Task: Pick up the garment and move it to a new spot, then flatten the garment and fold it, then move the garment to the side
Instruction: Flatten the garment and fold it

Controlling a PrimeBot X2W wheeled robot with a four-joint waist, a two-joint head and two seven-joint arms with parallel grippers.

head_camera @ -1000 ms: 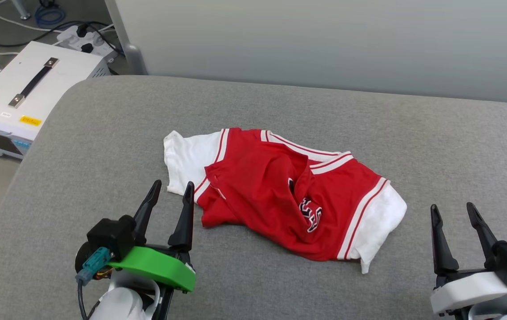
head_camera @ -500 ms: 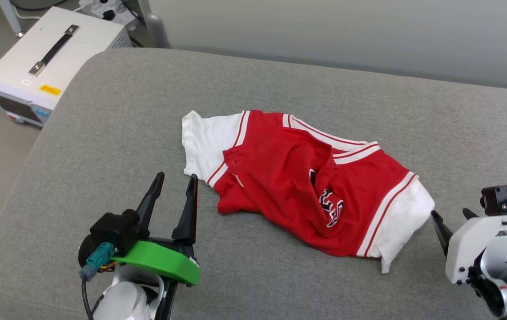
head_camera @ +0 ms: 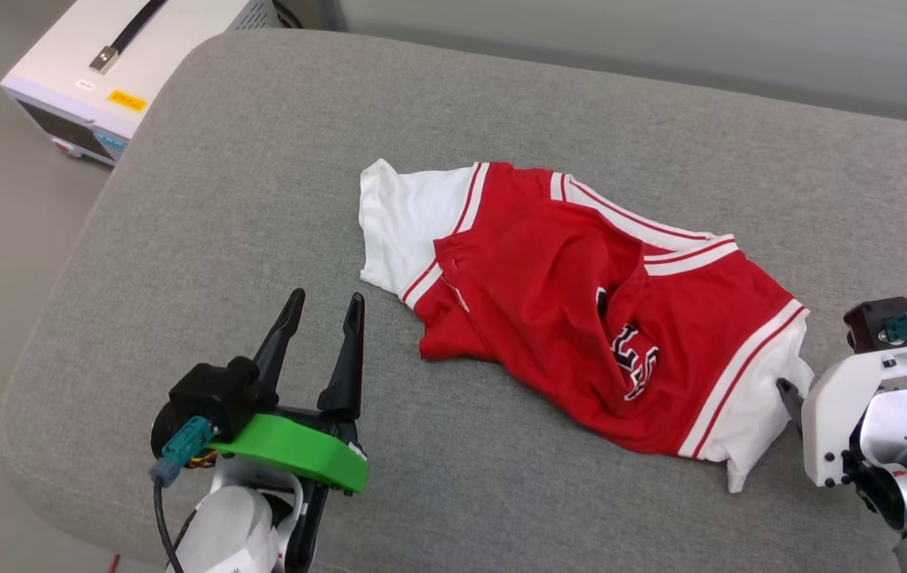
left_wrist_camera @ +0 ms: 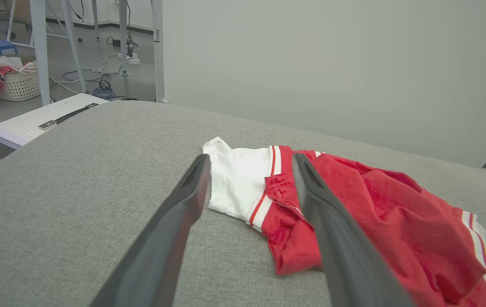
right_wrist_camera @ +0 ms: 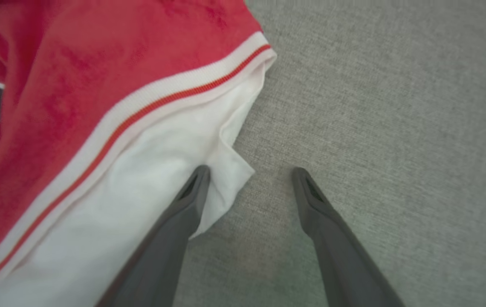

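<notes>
The garment (head_camera: 581, 318), a red jersey with white sleeves, lies crumpled on the grey cushion (head_camera: 262, 159), its black lettering partly folded under. My left gripper (head_camera: 325, 298) is held open above the cushion just short of the left white sleeve (left_wrist_camera: 238, 179), touching nothing. In the left wrist view the left gripper (left_wrist_camera: 250, 158) frames that sleeve's edge. My right gripper (right_wrist_camera: 250, 170) is tipped down and open at the right white sleeve (right_wrist_camera: 140, 179). One finger lies over the sleeve's hem, the other over bare cushion, and the sleeve's corner sits between them.
A white box with a black handle (head_camera: 103, 72) stands on the floor past the cushion's left edge. A pale wall panel (head_camera: 660, 40) runs behind the cushion. A basket of red clothing (left_wrist_camera: 17, 85) and cables lie on the floor far off to the left.
The head camera has swung, shifting the whole picture. My right gripper has tipped from level to pointing steeply down at the right sleeve's edge. The left gripper and the garment stay put.
</notes>
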